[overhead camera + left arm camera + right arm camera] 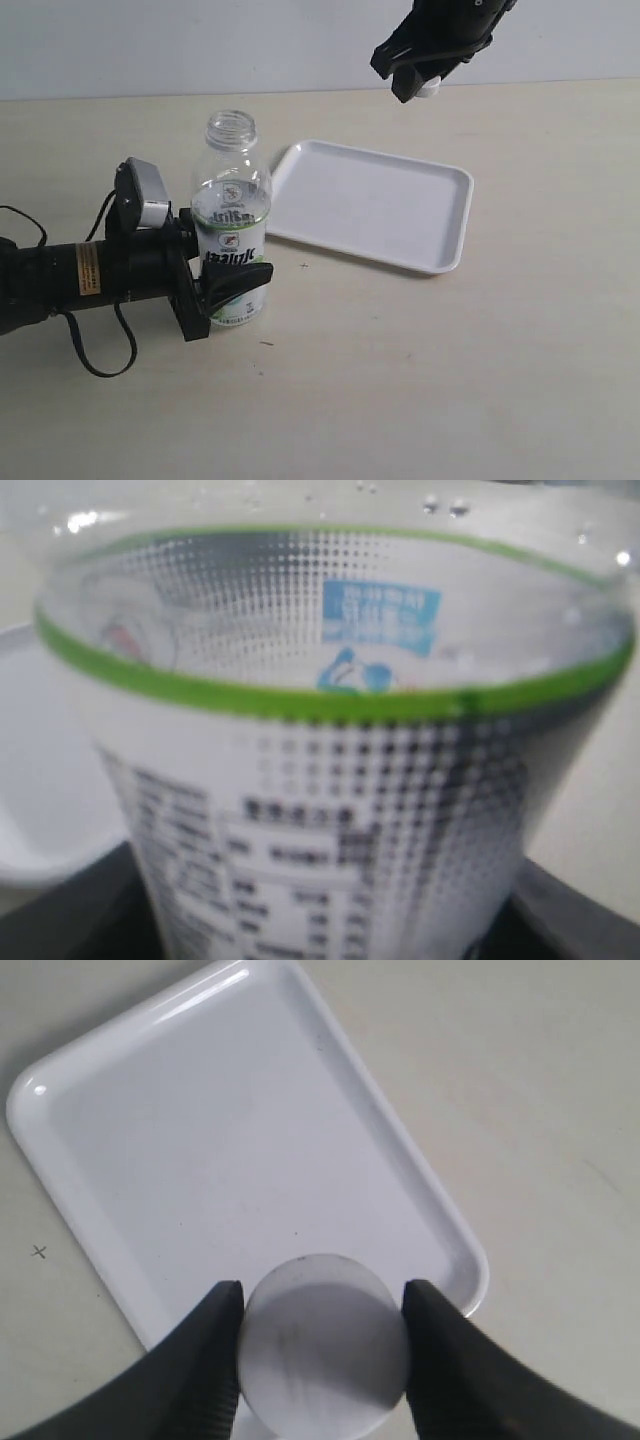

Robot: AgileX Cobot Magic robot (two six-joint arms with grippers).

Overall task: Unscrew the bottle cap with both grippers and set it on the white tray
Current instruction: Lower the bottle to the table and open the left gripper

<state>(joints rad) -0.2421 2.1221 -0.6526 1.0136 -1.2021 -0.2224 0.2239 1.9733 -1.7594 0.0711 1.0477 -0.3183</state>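
Exterior view first: looking at a small clear plastic bottle with a white-and-green label (231, 215), upright on the pale beige tabletop (450, 380), threaded neck open at the top. Clamped low on the label by the black left gripper (228, 285), set sideways on a black cylindrical arm with an orange label (88, 270), fingers (240, 280) held wide apart against the bottle's sides, one in front, the other hidden behind. Just beside the bottle on the right, lying flat: a rectangular white plastic tray with rounded corners and a low rim (455, 262). Up high above that tray, the black right gripper (424, 84), pinching a small round white plastic cap (431, 89) between its fingertips, well clear of the tray surface.

Over to the right wrist view: looking straight down past the cap's flat round face, squeezed between two black fingers (205, 1370) touching it on both sides, hanging over one short end of the tray, with a small cross mark (39, 1252) on the table beside it.

Left wrist view: filled almost wholly with the blurred label, green band and dotted print, dark finger edges low at either side, a sliver of tray off at one edge
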